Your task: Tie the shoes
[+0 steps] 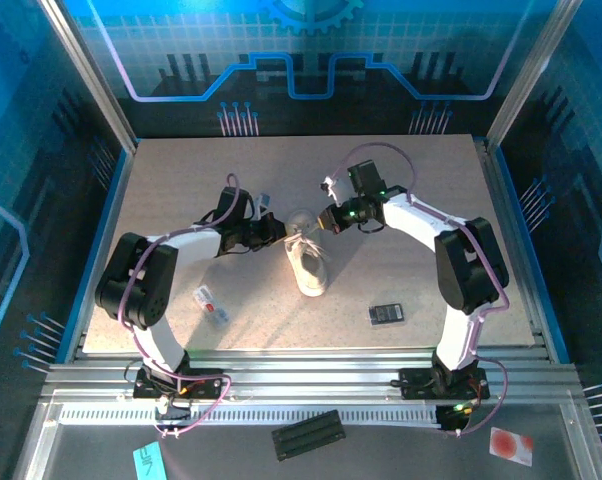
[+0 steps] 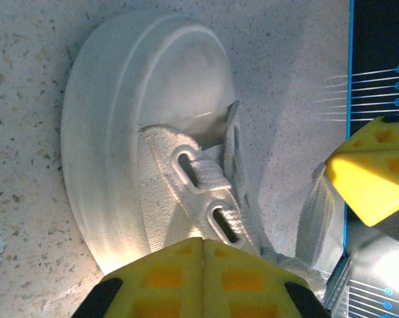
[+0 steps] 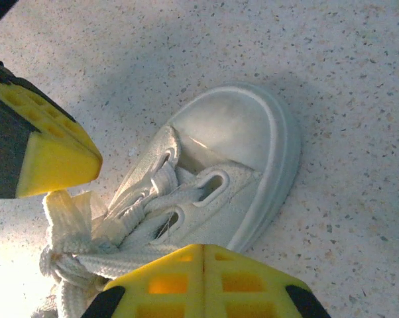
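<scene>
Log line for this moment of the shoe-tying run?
sneaker: sole down on table | left end effector: shut on lace | right end effector: shut on lace

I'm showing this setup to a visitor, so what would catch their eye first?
A small white sneaker lies in the middle of the table, with both arms bent in toward it. The left gripper and right gripper meet at its far end, both shut, each seeming to pinch one of the laces. A black device lies near the right arm.
</scene>
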